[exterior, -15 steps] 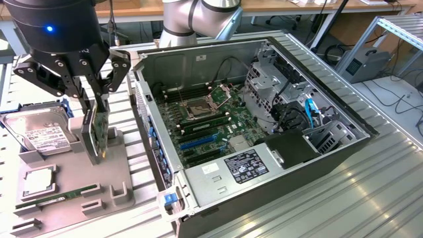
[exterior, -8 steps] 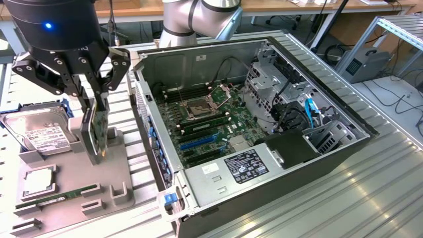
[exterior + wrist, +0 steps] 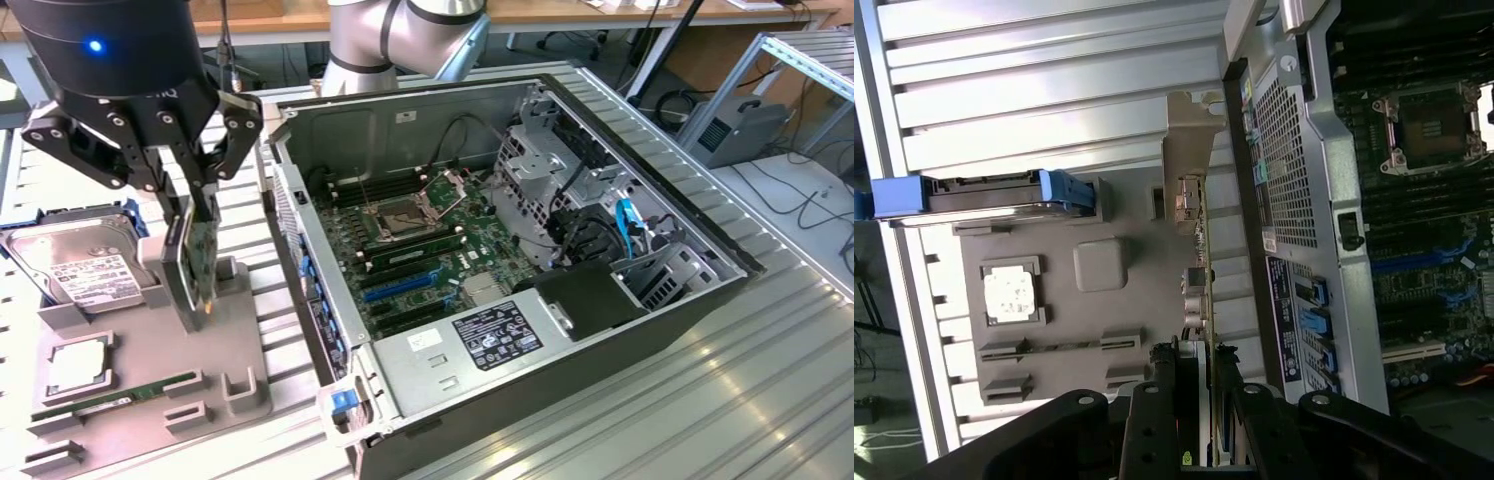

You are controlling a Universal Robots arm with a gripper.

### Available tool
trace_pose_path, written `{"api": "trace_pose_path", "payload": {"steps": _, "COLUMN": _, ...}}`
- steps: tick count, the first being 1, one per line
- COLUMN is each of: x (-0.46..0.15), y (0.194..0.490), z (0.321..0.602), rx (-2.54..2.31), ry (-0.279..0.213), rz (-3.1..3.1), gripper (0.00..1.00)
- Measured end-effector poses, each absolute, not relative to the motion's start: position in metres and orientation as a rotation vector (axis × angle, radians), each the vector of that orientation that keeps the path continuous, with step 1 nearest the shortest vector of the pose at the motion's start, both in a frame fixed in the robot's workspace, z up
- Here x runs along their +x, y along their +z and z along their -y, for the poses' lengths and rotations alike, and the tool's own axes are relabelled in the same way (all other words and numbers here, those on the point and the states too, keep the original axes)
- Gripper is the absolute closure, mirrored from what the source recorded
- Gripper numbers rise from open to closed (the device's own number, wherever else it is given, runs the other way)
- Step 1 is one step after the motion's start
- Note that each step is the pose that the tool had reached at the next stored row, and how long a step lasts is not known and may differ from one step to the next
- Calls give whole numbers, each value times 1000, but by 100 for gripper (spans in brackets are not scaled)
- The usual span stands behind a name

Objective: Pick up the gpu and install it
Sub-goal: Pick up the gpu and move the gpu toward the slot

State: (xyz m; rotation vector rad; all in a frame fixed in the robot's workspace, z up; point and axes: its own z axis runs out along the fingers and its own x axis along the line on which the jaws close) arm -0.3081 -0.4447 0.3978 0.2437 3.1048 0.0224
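Observation:
The gpu point(image 3: 191, 255) is a thin green card seen edge-on, standing upright over the grey fixture tray point(image 3: 134, 335) at the exterior view's left. My gripper point(image 3: 194, 205) reaches down from above and is shut on the card's upper part, one black finger on each face. The card's lower end is level with the tray's upright holder; I cannot tell whether it still sits in it. In the wrist view the gpu point(image 3: 1195, 270) runs as a narrow strip away from my gripper point(image 3: 1197, 365), beside the case's perforated rear panel point(image 3: 1294, 150).
The open computer case point(image 3: 561, 330) lies to the exterior view's right of the tray, with the motherboard point(image 3: 427, 250) and blue slots point(image 3: 400, 287) exposed. On the tray rest a hard drive point(image 3: 80, 265), a CPU point(image 3: 78, 365) and a RAM stick point(image 3: 114, 400). Cables crowd the case's drive cage point(image 3: 547, 170).

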Motion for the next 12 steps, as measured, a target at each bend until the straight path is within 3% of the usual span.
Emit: {"api": "trace_pose_path", "payload": {"steps": 12, "x": -308, "y": 403, "z": 445, "rx": 244, "ry": 22, "rz": -3105, "gripper": 73}}
